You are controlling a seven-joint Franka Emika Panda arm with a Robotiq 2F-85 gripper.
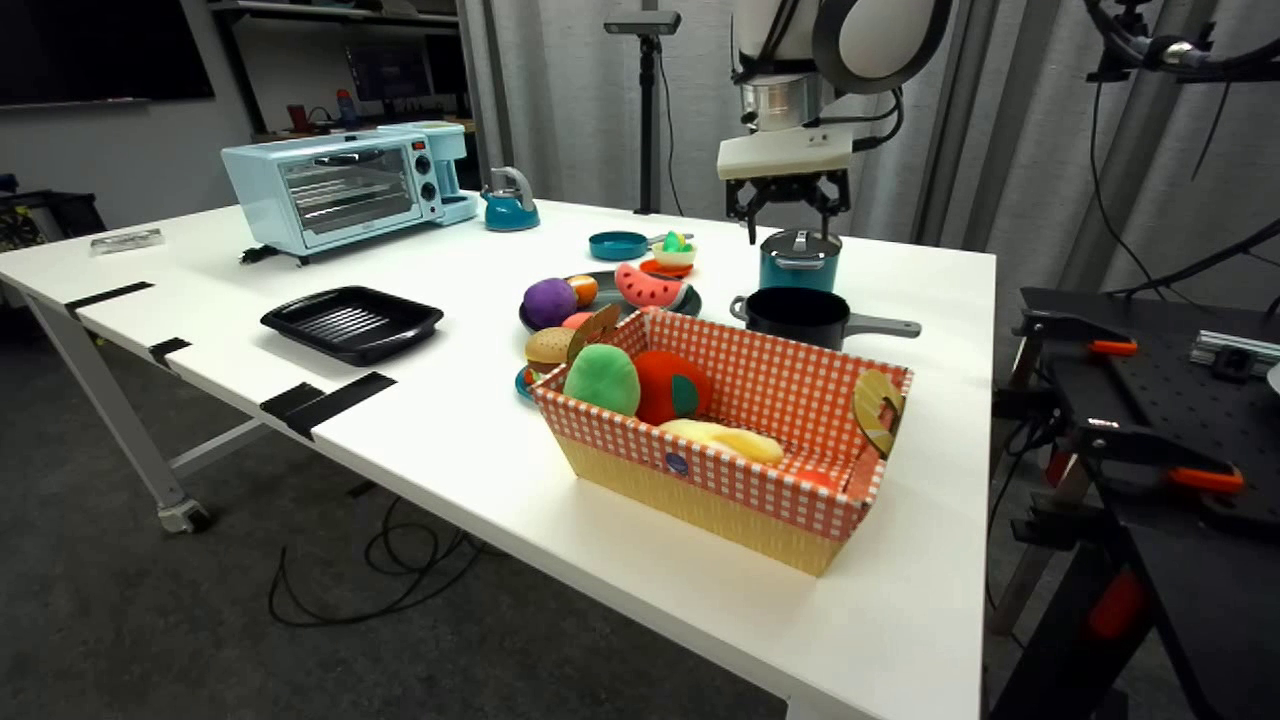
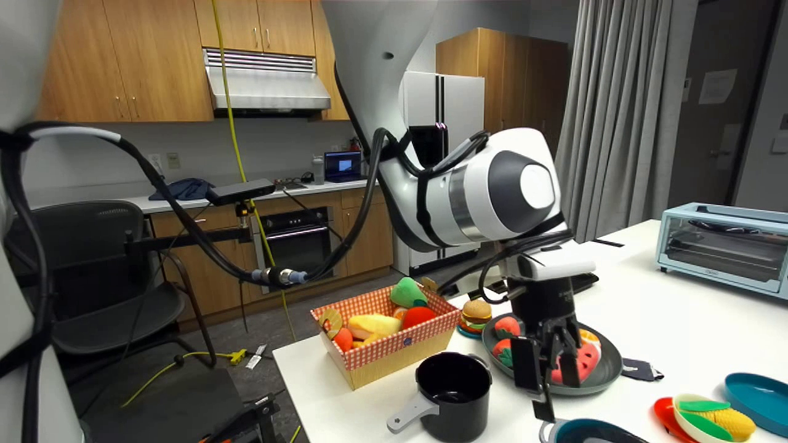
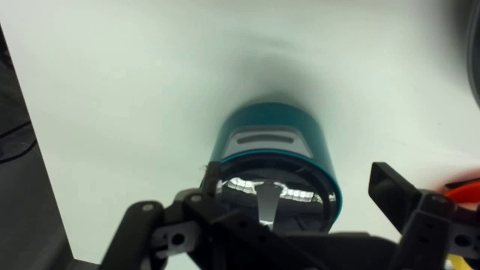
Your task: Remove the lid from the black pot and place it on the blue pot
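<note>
The black pot (image 1: 797, 320) stands without a lid behind the basket, its grey handle to the side; its open inside shows in an exterior view (image 2: 458, 406). The blue pot (image 1: 800, 268) stands beside it with a dark shiny lid (image 1: 800, 243) on top. In the wrist view the blue pot (image 3: 272, 114) and the lid (image 3: 300, 213) with its grey handle (image 3: 268, 202) lie below my jaws. An exterior view shows only the upper rim of the blue pot (image 2: 582, 424) at the bottom edge. My gripper (image 1: 790, 228) is open and empty just above the lid; it also shows in the wrist view (image 3: 298, 176).
A checkered basket (image 1: 700, 490) with plush food stands at the table's front. A dark plate (image 2: 606, 372) with plush fruit is beside the pots. A bowl with corn (image 2: 708, 421), a teal pan (image 2: 763, 397), a square black tray (image 1: 352, 322), kettle (image 1: 511, 212) and toaster oven (image 1: 320, 190) stand farther off.
</note>
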